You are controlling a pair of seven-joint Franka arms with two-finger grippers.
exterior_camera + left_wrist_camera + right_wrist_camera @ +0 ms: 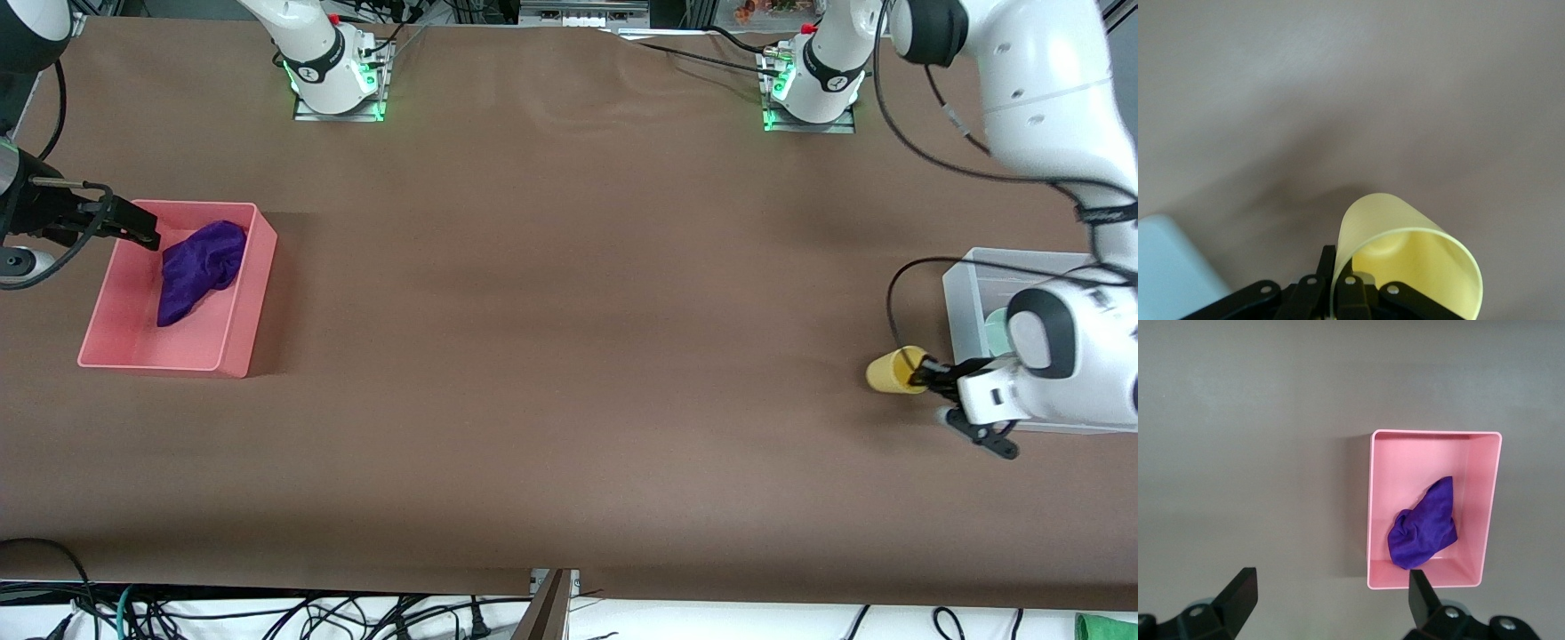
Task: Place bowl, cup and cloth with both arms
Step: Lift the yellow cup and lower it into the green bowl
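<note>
The yellow cup point(893, 370) is held on its side, up in the air beside the clear bin point(965, 298). My left gripper point(926, 374) is shut on its rim; in the left wrist view the fingers point(1329, 265) pinch the cup's wall point(1405, 233). The mint-green bowl point(997, 327) sits in the clear bin, mostly hidden by the left arm. The purple cloth point(201, 267) lies crumpled in the pink bin point(151, 363). My right gripper point(142, 233) is open and empty, up over the pink bin's edge. The right wrist view shows the cloth point(1425, 530) in the pink bin point(1435, 434) past its gripper point(1331, 585).
The brown table point(569, 311) stretches between the two bins. The clear bin's corner shows in the left wrist view point(1171, 267). The arm bases point(333, 71) stand along the table's edge farthest from the front camera. Cables hang off the nearest edge.
</note>
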